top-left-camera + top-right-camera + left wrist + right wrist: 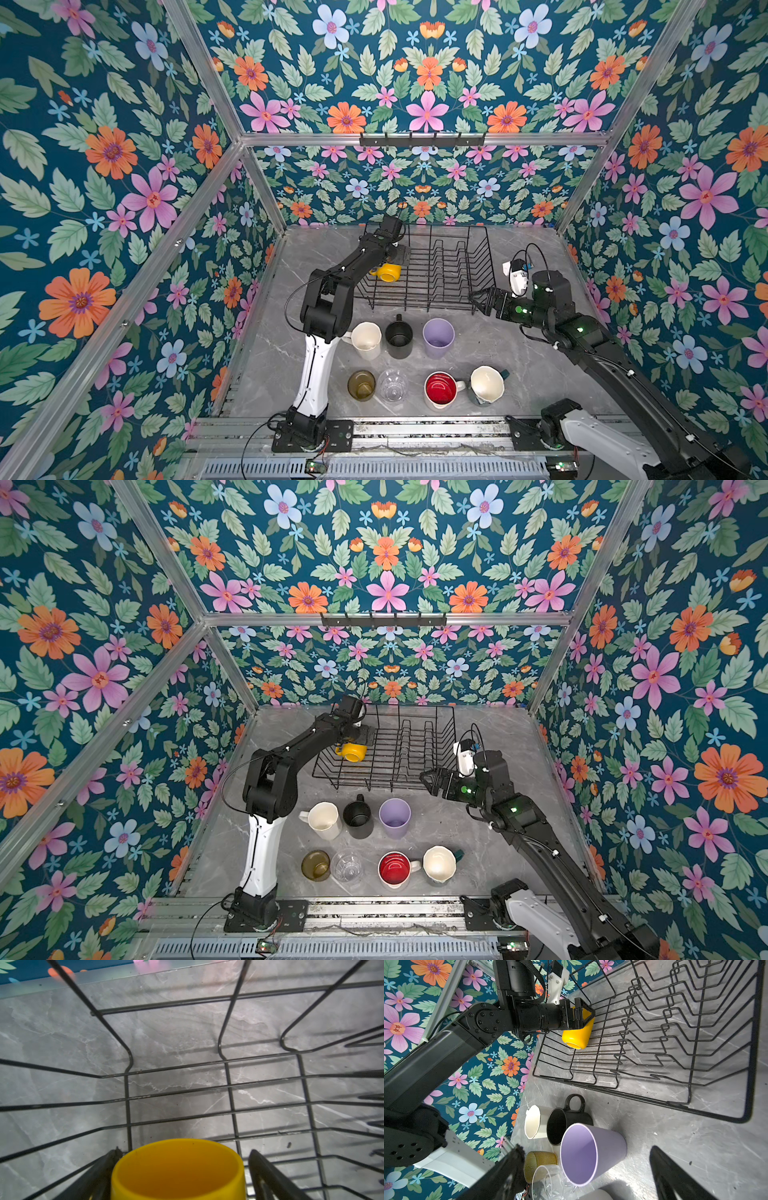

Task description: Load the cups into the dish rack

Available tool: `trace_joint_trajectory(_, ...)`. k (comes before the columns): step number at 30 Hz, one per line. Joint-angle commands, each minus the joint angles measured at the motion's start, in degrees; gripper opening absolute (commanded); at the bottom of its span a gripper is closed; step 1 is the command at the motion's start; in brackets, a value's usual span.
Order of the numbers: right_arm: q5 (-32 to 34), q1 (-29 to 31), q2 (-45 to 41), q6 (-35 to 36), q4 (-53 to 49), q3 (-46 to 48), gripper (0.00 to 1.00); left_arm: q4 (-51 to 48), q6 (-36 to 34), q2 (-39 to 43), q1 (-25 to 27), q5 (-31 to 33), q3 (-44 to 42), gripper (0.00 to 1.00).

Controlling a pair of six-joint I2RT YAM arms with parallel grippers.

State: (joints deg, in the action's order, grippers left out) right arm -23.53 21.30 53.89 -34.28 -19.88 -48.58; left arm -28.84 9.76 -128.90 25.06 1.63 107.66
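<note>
left claw [185, 1150] spread astride yellow mug [178, 1169], gap at one finger [261, 1167] | right claw [476, 297] wide, empty | mug tilted in dish rack [484, 257], left end | risk: finger snags mug on retreat, tipping it out

Enclosure walls [424, 83]: dark teal wallpaper with orange, pink and pale-blue flowers and green leaves, standing at 9, 12 and 3 o'clock around the work surface in both top views, framed by bare aluminium bars [291, 139]. Black hook rail [422, 141], on the 12 o'clock crossbar. Tabletop [498, 353]: grey, white-veined marble, evenly lit; aluminium mounting rail [428, 430] and slotted grille [374, 469] at 6 o'clock.
</note>
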Motion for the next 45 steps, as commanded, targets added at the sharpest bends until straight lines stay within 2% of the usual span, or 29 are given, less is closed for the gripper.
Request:
trace_joint_trajectory(1,0.41,0.01,0.3,0.53,0.12,-0.2,0.94,-8.57,-1.91,-0.04,-0.1,-0.33,-1.54,1.0)
trace_joint_trajectory(13,0.32,0.0,0.38,0.55,0.35,-0.2,0.94,-13.81,-3.61,1.59,0.02,1.75,-3.04,0.94)
trace_joint_trajectory(19,0.39,0.02,0.12,0.56,0.12,-0.29,0.94,-13.39,-3.16,1.14,0.0,-0.07,-3.02,0.78)
trace_joint_trajectory(26,0.61,-0.01,0.05,0.57,0.02,-0.29,0.94,-12.56,-3.34,2.34,-0.01,0.12,-2.81,0.7)
trace_joint_trajectory(33,0.59,0.06,0.16,0.58,0.02,-0.29,0.94,-11.79,-3.43,4.23,-0.01,-1.43,-3.79,0.49)
trace_joint_trajectory(36,0.59,0.05,0.3,0.57,0.02,-0.2,0.94,-10.85,-3.57,5.65,0.04,-2.21,-4.7,0.38)
trace_joint_trajectory(45,-0.49,0.06,1.72,0.23,1.25,-1.2,0.94,1.81,-6.34,15.08,0.09,-4.42,-14.61,0.17)
